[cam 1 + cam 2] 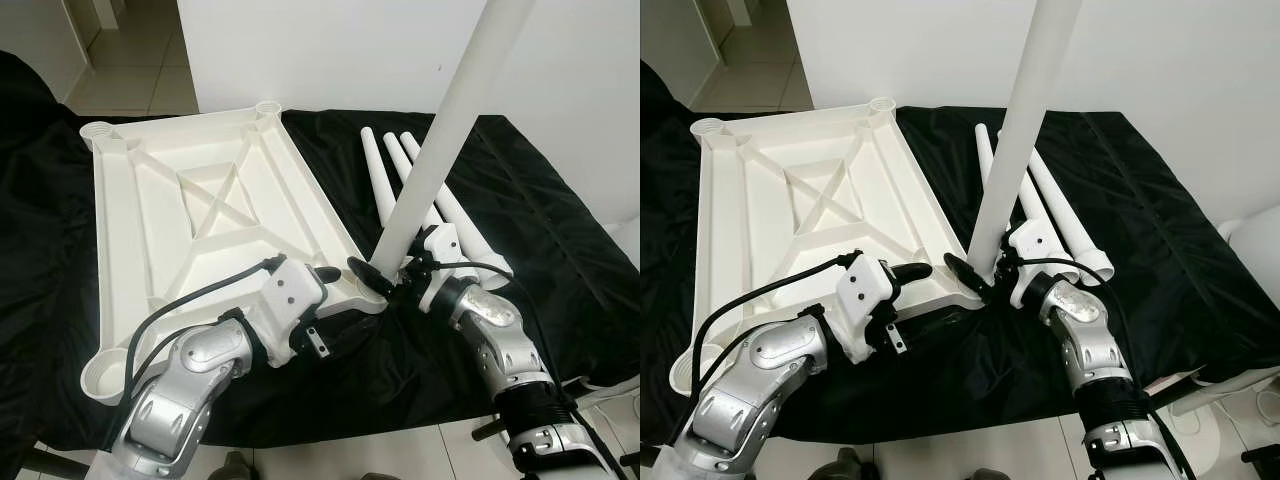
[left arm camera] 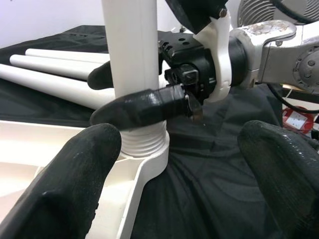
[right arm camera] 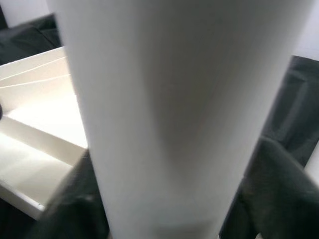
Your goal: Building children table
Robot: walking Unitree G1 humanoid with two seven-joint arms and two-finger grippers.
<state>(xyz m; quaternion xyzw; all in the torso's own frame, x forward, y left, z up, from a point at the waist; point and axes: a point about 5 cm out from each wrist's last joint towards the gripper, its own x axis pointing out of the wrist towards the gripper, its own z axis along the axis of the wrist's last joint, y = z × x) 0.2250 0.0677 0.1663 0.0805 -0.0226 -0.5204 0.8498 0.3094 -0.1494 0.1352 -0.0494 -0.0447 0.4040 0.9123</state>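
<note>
Tabletop (image 1: 200,215): white plastic children's table top, lying upside down on the black cloth so its ribbed underside and four corner sockets face up, ready to take legs.
Near-right socket (image 2: 144,149): the corner nearest both arms; the threaded foot of one leg sits in it, with several thread rings visible above the rim, so I judge it only partly screwed in.
Left gripper (image 1: 345,285): reaches in from the near left toward that corner, fingers spread wide either side of the socket and pinching nothing; it looks placed to steady the corner or stand ready while the leg is turned.
Right gripper (image 2: 132,97): comes in from the near right, its two black fingers pinched around the upright leg just above the threads; holding low gives purchase for twisting and keeps the foot lined up with the socket.
Upright leg (image 1: 450,120): long white tube rising from the near-right socket, leaning slightly to the right as it climbs out of the top of the head views; held close to vertical so the threads can bite straight.
Spare legs (image 1: 395,170): three more white tubes lying side by side on the cloth, right of the tabletop and beyond the grippers, kept within reach for the other sockets.
Black cloth (image 1: 560,220): covers the low surface under everything.
Far sockets (image 1: 268,106): the round sockets at the two far corners stand empty, so most of the assembly is not yet done.
</note>
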